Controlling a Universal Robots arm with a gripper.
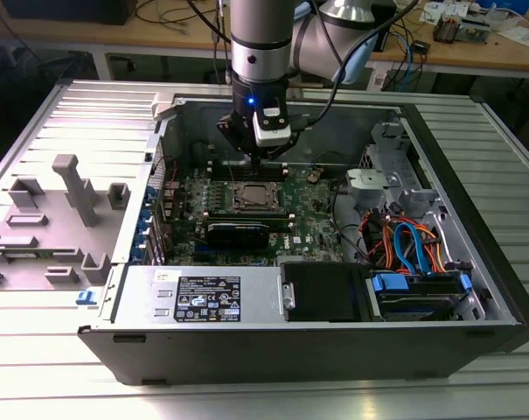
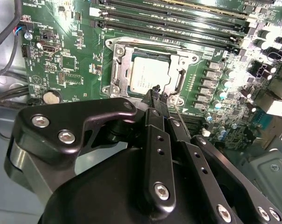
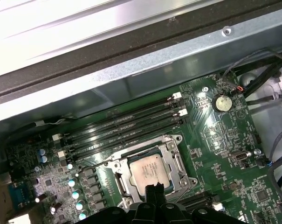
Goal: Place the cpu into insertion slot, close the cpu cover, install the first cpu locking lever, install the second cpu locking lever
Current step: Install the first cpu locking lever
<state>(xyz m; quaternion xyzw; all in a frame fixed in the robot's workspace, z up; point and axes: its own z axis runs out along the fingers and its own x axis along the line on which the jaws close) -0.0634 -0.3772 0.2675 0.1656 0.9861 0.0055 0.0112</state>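
Cpu (image 2: 149, 77) flat, top up, under closed cover (image 2: 118, 70); tool (image 1: 261, 161), fingers together and empty, at its exterior-view 12 o'clock.

cpu (image 2: 149, 74): dull silver-grey metal top, matt, smooth. cpu cover (image 2: 116, 70): bare bright metal frame, slight sheen. Board (image 2: 71, 60): glossy green laminate. Memory slots (image 2: 178, 18): black plastic. gripper (image 2: 159, 93): matt black body, shiny steel screw heads. Case wall (image 1: 343, 131): matt grey sheet metal. Table (image 1: 378, 402): ribbed metal, reflective. Far bench (image 1: 509, 48): wood top.
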